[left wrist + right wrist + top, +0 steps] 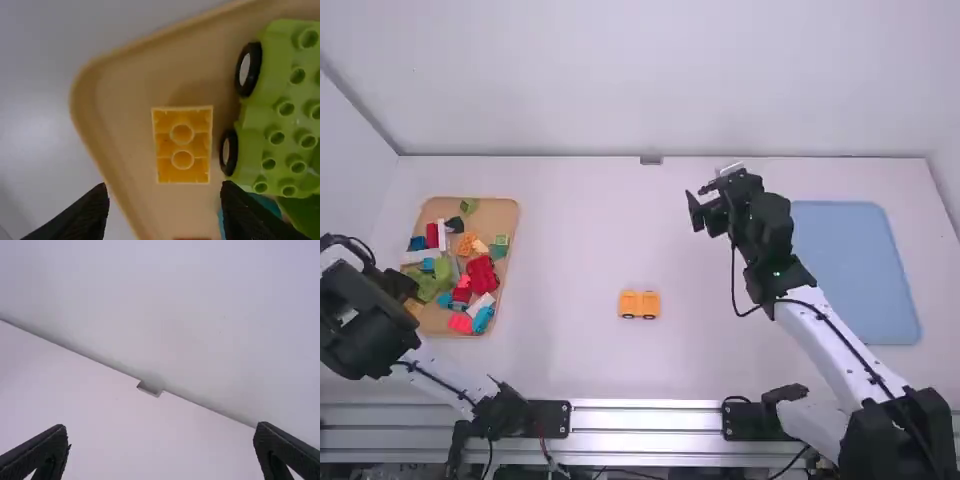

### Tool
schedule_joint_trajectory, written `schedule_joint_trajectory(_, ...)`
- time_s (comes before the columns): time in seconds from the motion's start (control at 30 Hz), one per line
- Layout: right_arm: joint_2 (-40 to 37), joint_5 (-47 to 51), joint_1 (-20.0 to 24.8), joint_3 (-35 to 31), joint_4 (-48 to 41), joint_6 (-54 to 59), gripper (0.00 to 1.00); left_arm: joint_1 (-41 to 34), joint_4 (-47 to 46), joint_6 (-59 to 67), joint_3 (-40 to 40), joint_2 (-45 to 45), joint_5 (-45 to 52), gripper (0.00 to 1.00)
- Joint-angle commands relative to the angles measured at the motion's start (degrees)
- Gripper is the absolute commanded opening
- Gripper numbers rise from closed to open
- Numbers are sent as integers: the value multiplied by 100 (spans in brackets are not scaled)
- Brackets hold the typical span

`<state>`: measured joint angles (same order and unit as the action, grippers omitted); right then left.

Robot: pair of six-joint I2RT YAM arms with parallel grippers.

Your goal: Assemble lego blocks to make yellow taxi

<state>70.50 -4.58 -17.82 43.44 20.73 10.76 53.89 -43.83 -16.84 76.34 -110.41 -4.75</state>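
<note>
Left gripper (400, 284), from where I stand: fingers partly open, above the tan tray's (498, 212) left side. Yellow block (183, 132): in that tray, beside green wheeled blocks (287, 107). Yellow-orange wheeled piece (639, 305): mid-table, upright. Right gripper (696, 200): fingers wide, empty, positioned left of the blue tray (850, 260).
</note>
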Motion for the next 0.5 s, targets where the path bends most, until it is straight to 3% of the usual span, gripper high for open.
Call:
schedule_joint_trajectory(0.0, 33, -7, 20, 214, 2, -24, 98, 11, 52, 7, 4, -149, -68, 60)
schedule_joint_trajectory(0.47, 33, -7, 20, 214, 2, -24, 99, 13, 374, 127, -46, -426, -66, 58)
